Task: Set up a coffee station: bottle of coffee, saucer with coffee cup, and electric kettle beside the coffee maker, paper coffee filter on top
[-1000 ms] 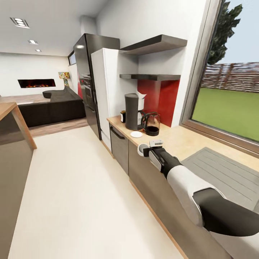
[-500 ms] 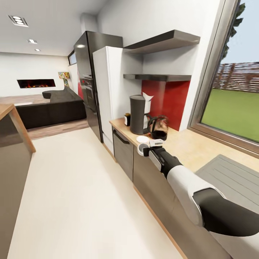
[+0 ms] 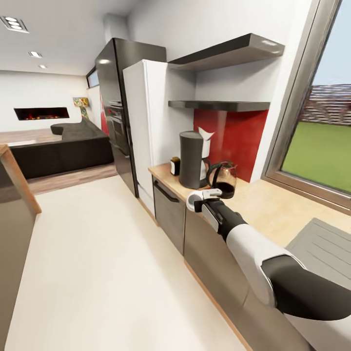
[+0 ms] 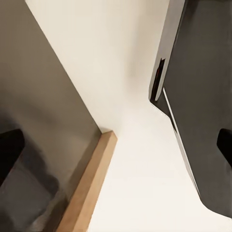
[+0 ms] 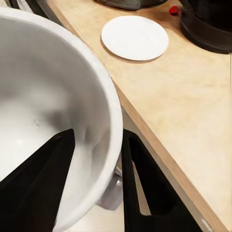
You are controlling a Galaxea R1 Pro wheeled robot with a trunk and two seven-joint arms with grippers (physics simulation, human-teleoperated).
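Now right fingers (image 5: 94,186) clamped on coffee cup (image 5: 43,96) rim; no legible writing.

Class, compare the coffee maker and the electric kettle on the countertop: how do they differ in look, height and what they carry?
The coffee maker is matte, opaque dark grey; the electric kettle is clear glass with dark liquid inside. The coffee maker stands taller and nearly cylindrical; the kettle is shorter and rounded. The coffee maker has a white paper coffee filter at its top; the kettle carries none. Both stand upright, side by side, on the countertop.
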